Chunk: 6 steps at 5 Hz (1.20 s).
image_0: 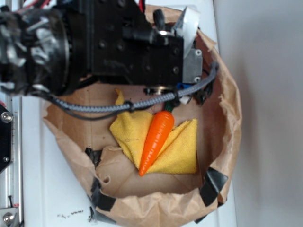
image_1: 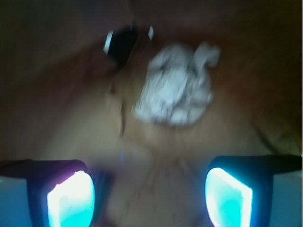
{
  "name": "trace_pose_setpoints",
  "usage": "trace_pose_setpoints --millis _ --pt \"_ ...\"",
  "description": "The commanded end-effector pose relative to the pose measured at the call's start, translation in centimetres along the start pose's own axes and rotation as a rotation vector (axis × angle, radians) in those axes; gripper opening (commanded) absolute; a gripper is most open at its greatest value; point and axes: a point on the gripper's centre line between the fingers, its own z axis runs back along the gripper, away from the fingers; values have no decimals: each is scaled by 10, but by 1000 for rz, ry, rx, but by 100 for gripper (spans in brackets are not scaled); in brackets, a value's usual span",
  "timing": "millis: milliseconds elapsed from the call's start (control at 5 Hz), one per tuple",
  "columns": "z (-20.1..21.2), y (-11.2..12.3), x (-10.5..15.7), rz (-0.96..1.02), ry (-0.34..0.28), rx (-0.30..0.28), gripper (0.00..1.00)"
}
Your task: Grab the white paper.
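In the blurred wrist view the white paper [image_1: 177, 85], a crumpled lumpy wad, lies on the brown bag floor, ahead of my gripper [image_1: 149, 196] and slightly to the right. The gripper is open: its two glowing pads [image_1: 71, 198] stand far apart with only bag floor between them, well short of the wad. In the exterior view the black arm [image_0: 132, 42] hangs over the back of the bag and hides the white paper.
A brown paper bag [image_0: 229, 118] with rolled-down walls encloses everything. An orange carrot [image_0: 156, 142] lies on a yellow cloth [image_0: 182, 151] in its middle. Black tape patches [image_0: 215, 184] sit on the rim, and one black patch [image_1: 120, 42] lies left of the wad.
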Motion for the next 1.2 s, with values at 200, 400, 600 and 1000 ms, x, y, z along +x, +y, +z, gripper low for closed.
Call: trace_pose_setpoints --millis 200,400,600,1000 --pt "-20 -31 32 129 -115 25 100" --pt "-12 -10 23 115 -123 35 100" --pt "-12 -6 19 92 -136 32 100" --pt "21 3 16 34 -18 -40 100"
